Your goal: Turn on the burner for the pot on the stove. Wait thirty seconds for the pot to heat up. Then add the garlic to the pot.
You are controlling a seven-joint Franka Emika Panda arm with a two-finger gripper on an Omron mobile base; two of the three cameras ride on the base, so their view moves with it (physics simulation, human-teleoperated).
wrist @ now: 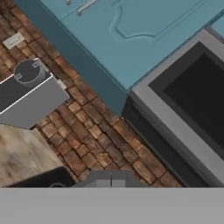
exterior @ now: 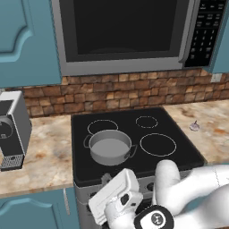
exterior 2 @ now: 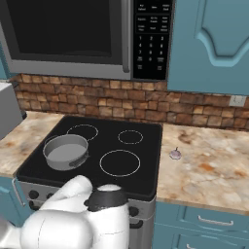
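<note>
One pot [exterior: 110,147], hand [exterior: 106,179] fingertips hidden

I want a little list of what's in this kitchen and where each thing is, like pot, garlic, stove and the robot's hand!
pot: the pot sits on the stove's front left ring, empty inside
stove: the stove has a black top with white rings and knobs along its silver front
garlic: the garlic lies on the counter right of the stove, apart from the pot
robot hand: low in front of the stove's knob row, fingers shut, holding nothing that I can see
microwave: the microwave hangs above the stove
coffee machine: the coffee machine stands on the counter left of the stove
</note>
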